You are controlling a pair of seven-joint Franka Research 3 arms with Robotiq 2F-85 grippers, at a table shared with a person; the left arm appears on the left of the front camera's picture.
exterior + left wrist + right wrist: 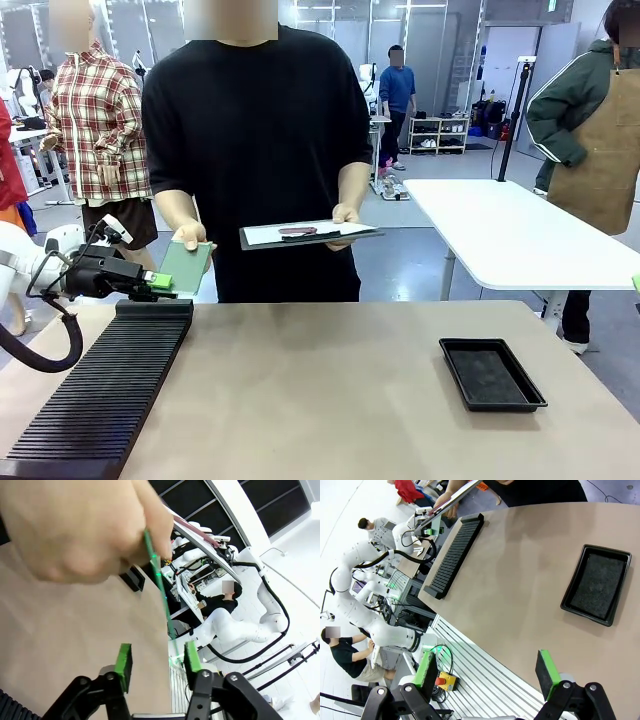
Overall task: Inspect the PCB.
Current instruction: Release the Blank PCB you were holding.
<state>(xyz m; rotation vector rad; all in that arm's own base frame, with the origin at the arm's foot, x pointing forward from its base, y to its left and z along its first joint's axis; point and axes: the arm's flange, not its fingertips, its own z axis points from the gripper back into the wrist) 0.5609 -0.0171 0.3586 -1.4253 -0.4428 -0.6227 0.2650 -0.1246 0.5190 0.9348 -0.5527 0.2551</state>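
The person's hand [190, 236] holds the PCB [186, 268] upright above the far end of the slotted black rack [110, 390]. The left gripper [157, 657] has its jaws apart, the board's lower edge close beside one pad. The right gripper [486, 672] hangs wide open above the table [520, 580]

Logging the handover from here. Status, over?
Left gripper open, either side of the lower edge of the PCB. PCB upright in a person's hand. Right gripper open, over the table. Clipboard held alongside, apart.
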